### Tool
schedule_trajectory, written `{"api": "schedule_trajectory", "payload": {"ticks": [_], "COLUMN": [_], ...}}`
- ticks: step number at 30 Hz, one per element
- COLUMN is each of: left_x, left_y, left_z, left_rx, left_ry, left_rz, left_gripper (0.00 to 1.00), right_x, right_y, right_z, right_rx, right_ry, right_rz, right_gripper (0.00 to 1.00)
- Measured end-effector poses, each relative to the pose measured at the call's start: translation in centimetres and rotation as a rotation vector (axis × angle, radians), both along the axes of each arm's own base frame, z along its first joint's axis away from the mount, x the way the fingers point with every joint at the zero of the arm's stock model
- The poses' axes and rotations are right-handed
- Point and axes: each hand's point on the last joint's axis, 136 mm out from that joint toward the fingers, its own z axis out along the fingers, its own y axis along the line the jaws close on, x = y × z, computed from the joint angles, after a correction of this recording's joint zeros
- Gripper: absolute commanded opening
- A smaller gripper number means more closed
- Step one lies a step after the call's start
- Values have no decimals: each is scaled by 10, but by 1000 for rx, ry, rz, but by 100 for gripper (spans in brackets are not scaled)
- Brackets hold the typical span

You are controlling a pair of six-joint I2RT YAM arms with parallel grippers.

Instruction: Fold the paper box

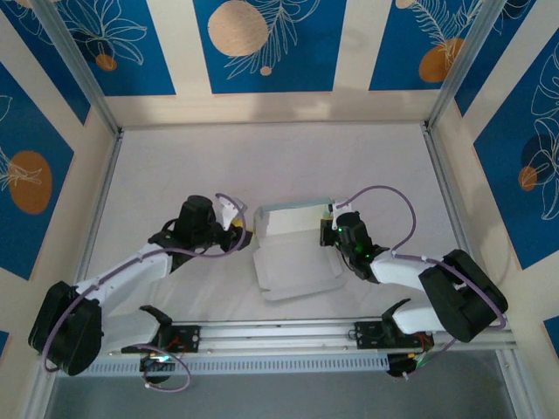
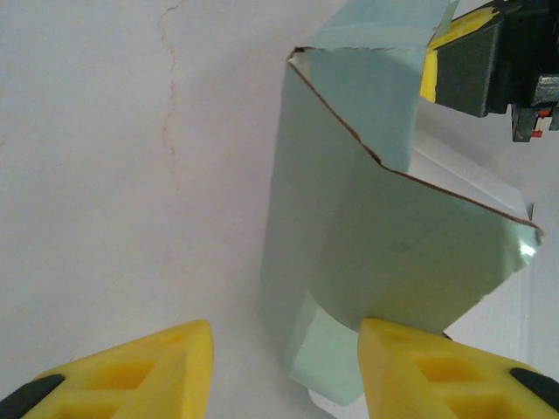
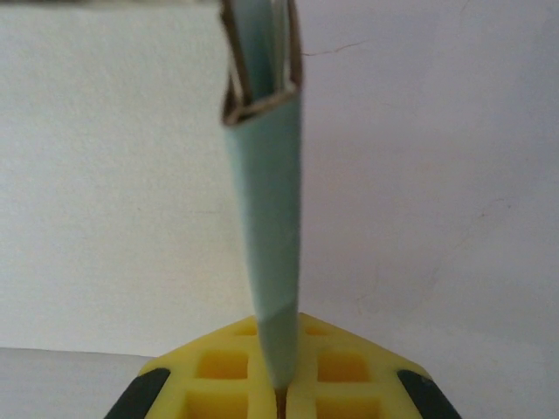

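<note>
The half-folded paper box [image 1: 293,262] of thin mint-green and white card stood on the white table [image 1: 175,175]; at its right end the right gripper [image 3: 281,388] pinched a green wall [image 3: 266,218], while at its left the left gripper [image 2: 284,340], jaws apart, needed to push the loose flap [image 2: 410,262] squarely

The top external camera is looking down from above and behind the arm bases, taking in the whole white surface [image 1: 175,175] from a distance. The left wrist camera is looking forward between the left jaws, close to the paper box [image 2: 384,244], and is also catching the right jaws beyond it. The right wrist camera is facing the same card edge-on, very near. All three views are sharing the paper box.
</note>
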Motion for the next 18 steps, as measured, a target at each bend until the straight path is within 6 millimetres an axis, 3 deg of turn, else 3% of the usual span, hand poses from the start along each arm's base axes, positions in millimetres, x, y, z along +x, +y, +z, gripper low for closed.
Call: {"api": "schedule_trajectory", "payload": {"ticks": [9, 18], "left_x": [1, 7], "left_y": [-22, -31], "left_z": [-5, -1], "left_rx": [-18, -42], "left_ry": [-10, -46], "left_rz": [-59, -69], "left_gripper": [46, 47], "right_x": [-4, -7], "right_y": [3, 5], "right_z": [6, 3], "right_rx": [-1, -6], "right_ry": [-9, 6], "right_rz": [16, 29], "right_gripper": [0, 0]}}
